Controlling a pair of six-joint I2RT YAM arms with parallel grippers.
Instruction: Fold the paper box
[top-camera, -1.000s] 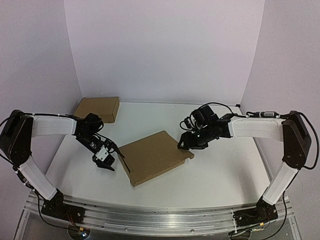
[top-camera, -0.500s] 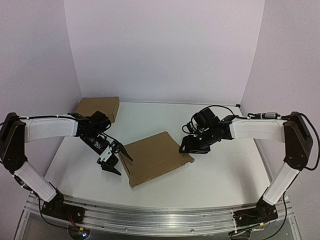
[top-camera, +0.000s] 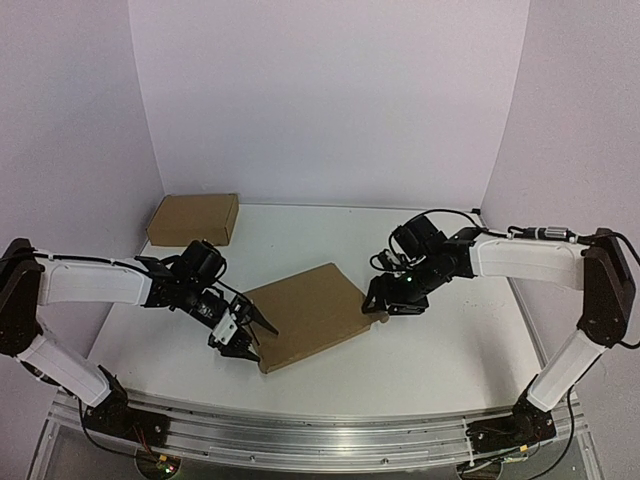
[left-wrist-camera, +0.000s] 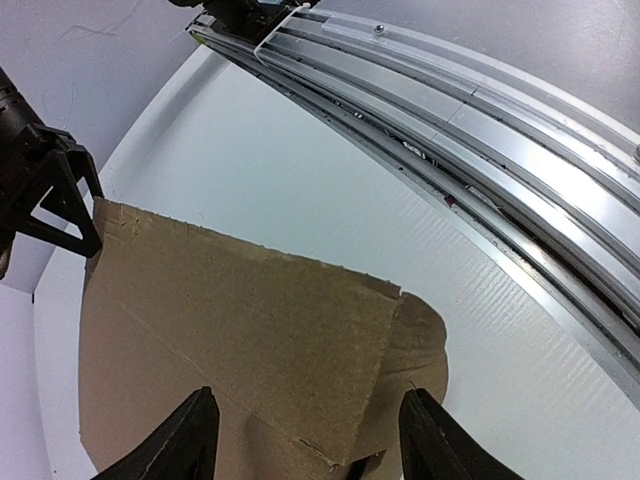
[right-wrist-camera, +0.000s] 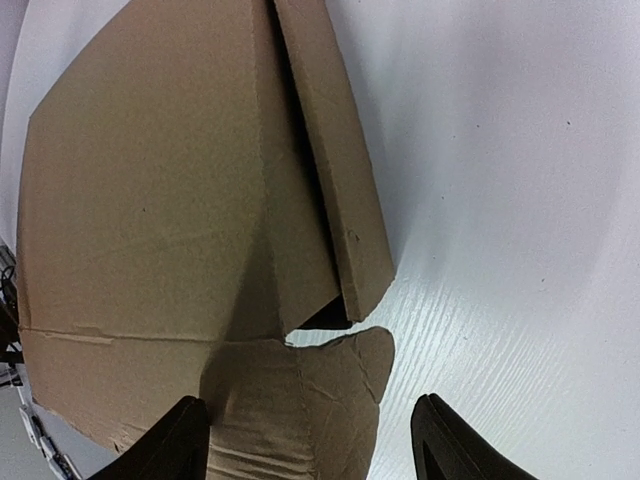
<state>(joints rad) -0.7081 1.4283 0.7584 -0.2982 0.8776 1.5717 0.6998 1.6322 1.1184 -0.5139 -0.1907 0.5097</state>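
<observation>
the paper box (top-camera: 308, 315) lies flat near the middle of the white worktop (top-camera: 450, 350), turned at an angle. it is one shallow rectangular mailer of plain brown corrugated cardboard with its lid down. in the right wrist view a narrow side wall stands a little away from the lid along a dark slit, and a rounded, creased tab sticks out from the lid at the corner. the left wrist view shows a rough die-cut edge and another rounded tab poking out from under the lid. the left pincer (top-camera: 255, 338) sits at the box's near left side, its two black fingers (left-wrist-camera: 190, 445) apart on either side of a lid corner, clamping nothing. the right pincer (top-camera: 375, 303) is at the box's right corner, its two fingers (right-wrist-camera: 175, 440) also spread wide, with the rounded tab lying between them. a second brown cardboard box (top-camera: 194, 218), plain and closed, rests at the back left by the wall, well apart. a ribbed aluminium rail (top-camera: 300, 435) runs along the near edge.
</observation>
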